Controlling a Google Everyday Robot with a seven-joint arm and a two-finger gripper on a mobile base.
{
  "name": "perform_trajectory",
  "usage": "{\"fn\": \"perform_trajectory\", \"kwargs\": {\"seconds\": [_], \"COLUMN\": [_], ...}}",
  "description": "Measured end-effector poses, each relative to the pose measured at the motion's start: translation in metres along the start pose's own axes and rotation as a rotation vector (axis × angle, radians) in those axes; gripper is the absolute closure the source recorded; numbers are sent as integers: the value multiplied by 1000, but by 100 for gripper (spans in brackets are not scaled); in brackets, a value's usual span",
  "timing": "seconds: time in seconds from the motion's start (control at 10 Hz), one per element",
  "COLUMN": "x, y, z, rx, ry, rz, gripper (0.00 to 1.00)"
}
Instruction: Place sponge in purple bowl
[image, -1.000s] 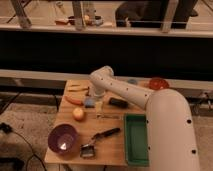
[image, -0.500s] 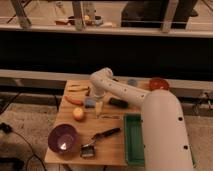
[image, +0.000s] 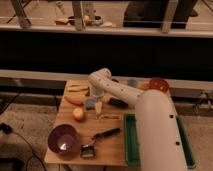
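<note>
Count: one gripper (image: 98, 109), one sponge (image: 90, 103), one purple bowl (image: 62, 139), one red bowl (image: 158, 85), one cup (image: 132, 82), all over one table (image: 112, 150). Gripper points down at mid-table; cannot tell whether wide or narrow. Sponge lies just beside gripper on its picture-left, contact unclear; purple bowl well apart, nearer the camera and further picture-left

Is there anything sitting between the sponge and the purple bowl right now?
Yes: a round orange fruit lies between the sponge and the purple bowl, roughly on the straight path. The claw hangs close beside the sponge.
</note>
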Motion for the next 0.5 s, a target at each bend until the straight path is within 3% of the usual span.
{"fn": "perform_trajectory", "kwargs": {"seconds": [0.3,0.5], "x": [-1,-1], "y": [1,0], "z": [-3,-3], "rx": [-2,-2], "ry": [0,1], "rz": [-2,-3], "gripper": [89,100]}}
